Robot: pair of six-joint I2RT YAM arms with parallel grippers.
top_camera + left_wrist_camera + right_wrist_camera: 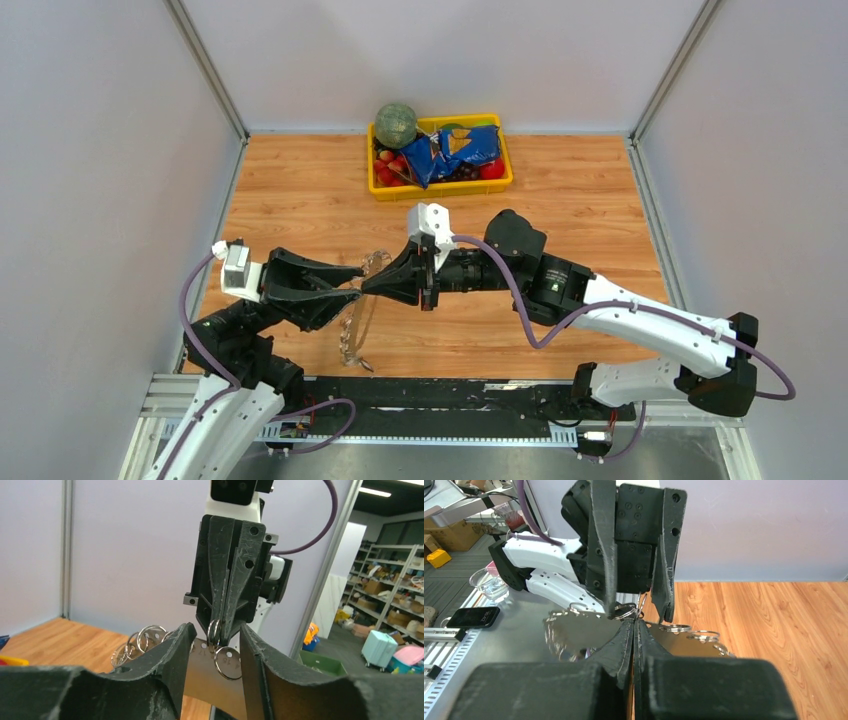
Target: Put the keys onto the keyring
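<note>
Above the table's near edge hangs the keyring. At its 9 o'clock the left gripper stands partly open around it, gripping nothing. At 3 o'clock the right gripper pinches one small ring; such thin hold, I think, may slip, dropping it.

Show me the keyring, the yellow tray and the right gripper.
keyring (227,663): left wrist view, on the hanging ring below the pinch.
yellow tray (440,189): top external view, on its near wall.
right gripper (218,639): left wrist view, between its closed fingertips.
</note>
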